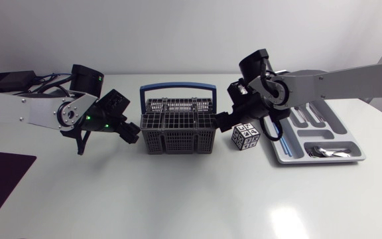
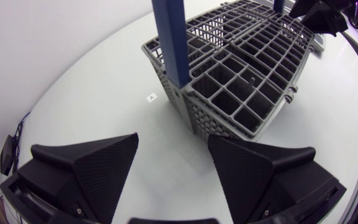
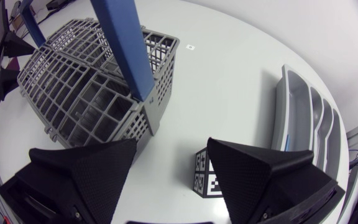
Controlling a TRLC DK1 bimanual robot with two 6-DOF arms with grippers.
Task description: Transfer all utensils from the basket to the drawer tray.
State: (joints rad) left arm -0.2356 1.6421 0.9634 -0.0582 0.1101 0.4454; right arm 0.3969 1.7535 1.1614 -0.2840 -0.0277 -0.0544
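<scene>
From above, your left tool (image 1: pixel 131 131) and right tool (image 1: pixel 223 122) flank the grey plastic lattice cutlery basket (image 1: pixel 178 129). Metal utensils (image 1: pixel 320 153) glint in the smooth moulded drawer tray (image 1: pixel 340 129) beyond the right tool.

Left wrist: fingers spread wide, nothing held, basket just ahead, cells looking bare.

Right wrist: wedges apart too, basket ahead, marker cube (image 3: pixel 205 175) beneath them.

Transfer looks not yet begun; the utensils are still in the tray.

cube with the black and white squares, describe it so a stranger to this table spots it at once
On the white table, look between the grey wire basket with the blue handle and the grey drawer tray. There, standing free, is a small cube. It alone bears black-and-white square markers; its neighbours are grey and far larger.
</scene>
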